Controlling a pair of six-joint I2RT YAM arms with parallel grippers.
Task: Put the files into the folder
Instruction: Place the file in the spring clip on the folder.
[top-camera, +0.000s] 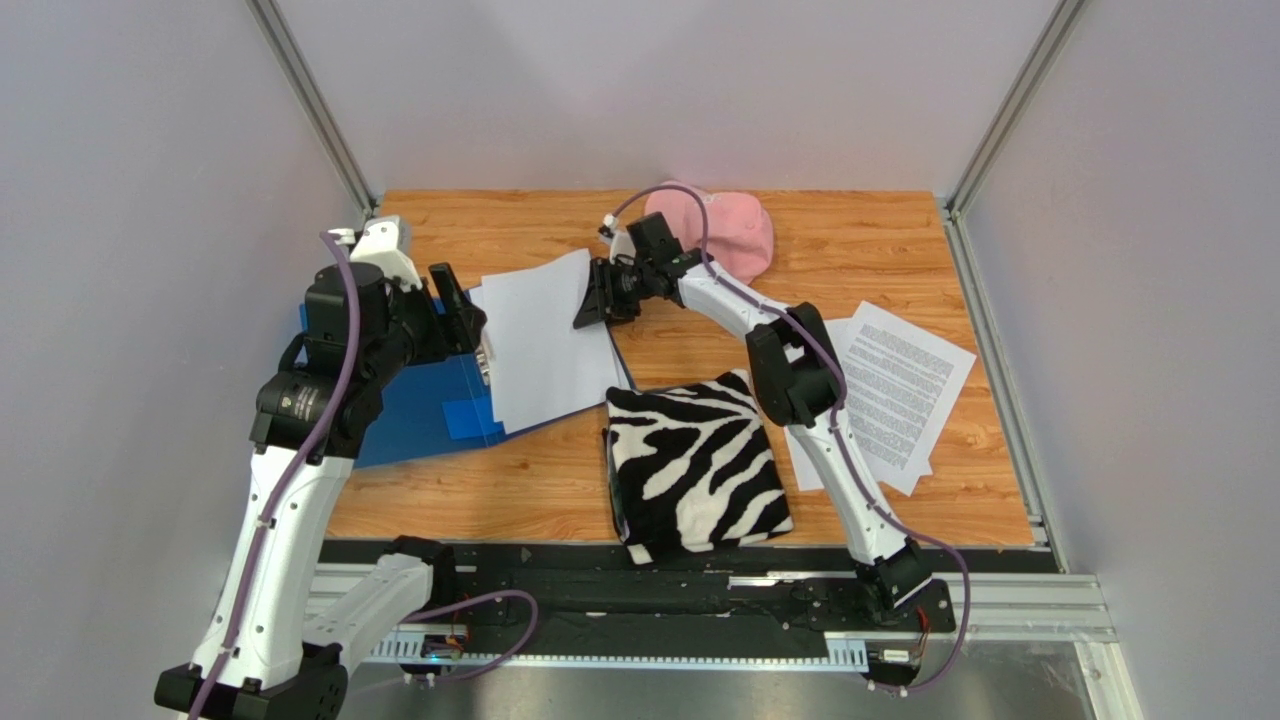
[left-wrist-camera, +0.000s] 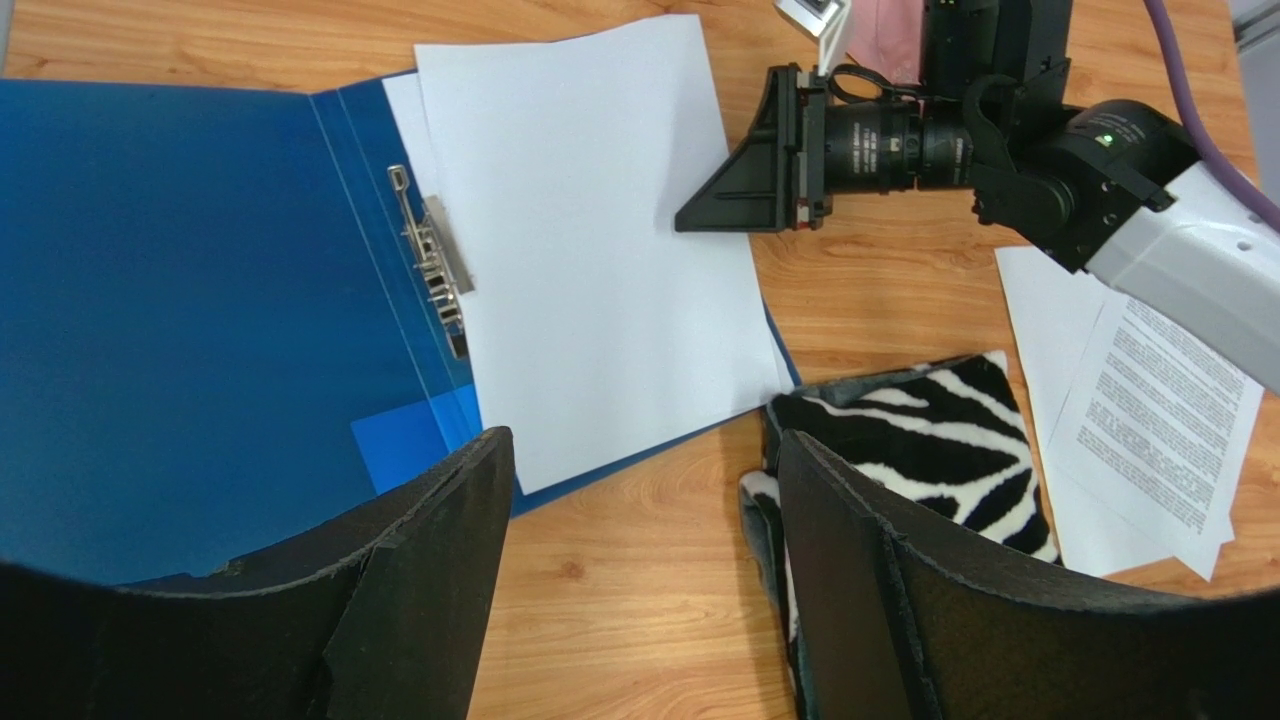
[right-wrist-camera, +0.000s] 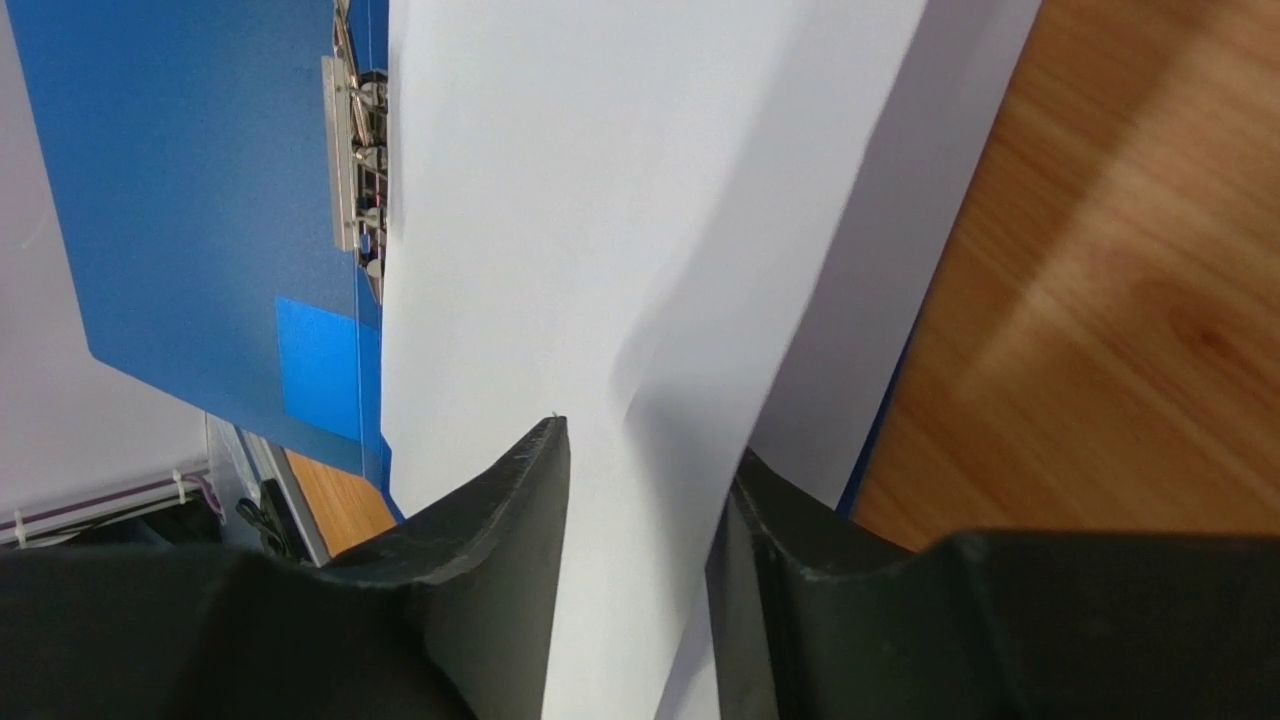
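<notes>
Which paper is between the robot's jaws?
The blank white sheet on the open blue folder; the right gripper has its jaws around it. The other sheets lie beside the zebra cloth, printed side up, untouched.

Top external: high at the near edge, looking down over whole table (top-camera: 511, 495) | left wrist: mid-height, facing open blue folder (left-wrist-camera: 181, 300) | right wrist: close on white sheet (right-wrist-camera: 601, 225) | all share the blue folder

From my feeds I see the left arm (top-camera: 278, 510) and right arm (top-camera: 842, 465) are white link shells with black joint housings, a purple cable (left-wrist-camera: 1180, 60) strung along each. Left gripper (left-wrist-camera: 643, 438) and right gripper (right-wrist-camera: 639, 435) have matte black wedge fingers. Small green light (left-wrist-camera: 1107, 135) on the right wrist housing.
</notes>
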